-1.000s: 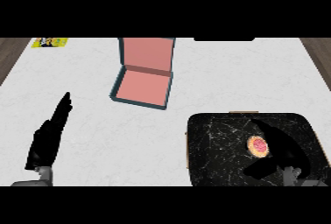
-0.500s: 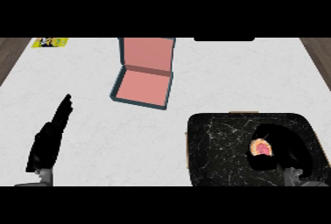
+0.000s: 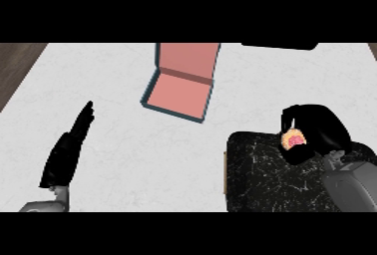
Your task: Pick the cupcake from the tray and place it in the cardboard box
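Note:
The cupcake, pink-topped with a pale rim, sits inside my right hand, whose fingers and thumb are curled round it. Hand and cupcake are over the far edge of the black marbled tray at the lower right. The cardboard box lies open at the top centre, its pink inside showing and its lid standing up behind. My left hand rests open at the left, fingers straight and pointing away.
A dark object lies at the counter's far edge, top right. Brown floor shows past the counter's left edge. White counter spreads between the box, the tray and my left hand.
My right hand closed round the cupcake and has moved it up and toward the tray's far edge. The view has shifted, so box and tray appear further right. The left hand stayed put.

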You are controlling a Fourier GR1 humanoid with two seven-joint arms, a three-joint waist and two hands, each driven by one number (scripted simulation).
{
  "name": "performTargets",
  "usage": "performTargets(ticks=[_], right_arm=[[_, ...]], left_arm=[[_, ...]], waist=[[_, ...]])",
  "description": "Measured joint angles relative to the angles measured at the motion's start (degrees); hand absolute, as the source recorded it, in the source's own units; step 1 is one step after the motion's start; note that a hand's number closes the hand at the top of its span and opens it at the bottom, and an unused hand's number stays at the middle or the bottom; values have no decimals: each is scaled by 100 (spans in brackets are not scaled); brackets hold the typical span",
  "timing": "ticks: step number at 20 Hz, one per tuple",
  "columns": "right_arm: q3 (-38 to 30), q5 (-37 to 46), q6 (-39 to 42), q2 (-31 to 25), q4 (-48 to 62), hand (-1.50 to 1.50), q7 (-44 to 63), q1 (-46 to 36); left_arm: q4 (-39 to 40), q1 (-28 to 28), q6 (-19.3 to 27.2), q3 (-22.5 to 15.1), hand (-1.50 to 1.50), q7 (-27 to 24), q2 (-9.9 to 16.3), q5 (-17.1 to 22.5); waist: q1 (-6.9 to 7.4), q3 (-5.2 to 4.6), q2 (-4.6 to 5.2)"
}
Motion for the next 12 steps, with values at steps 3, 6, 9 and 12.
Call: performTargets(ticks=[3, 6, 9, 12], right_arm=[[13, -90, 83, -322, 455, 150, -953, -627], [-86, -137, -61, -555, 1095, 150, -1880, -1216], [-257, -310, -165, -615, 1837, 150, -2734, -1825], [-562, -770, -158, -502, 2409, 150, -3530, -2327]], left_arm=[[-5, -111, -79, -50, 0, 0, 10, 13], [31, -190, -74, -86, 0, 22, -13, -22], [82, -269, -67, -75, 0, 59, -23, -31], [75, -278, -60, -80, 0, 48, -38, -35]], waist=[[154, 7, 47], [169, 8, 62], [128, 6, 51], [116, 7, 42]])
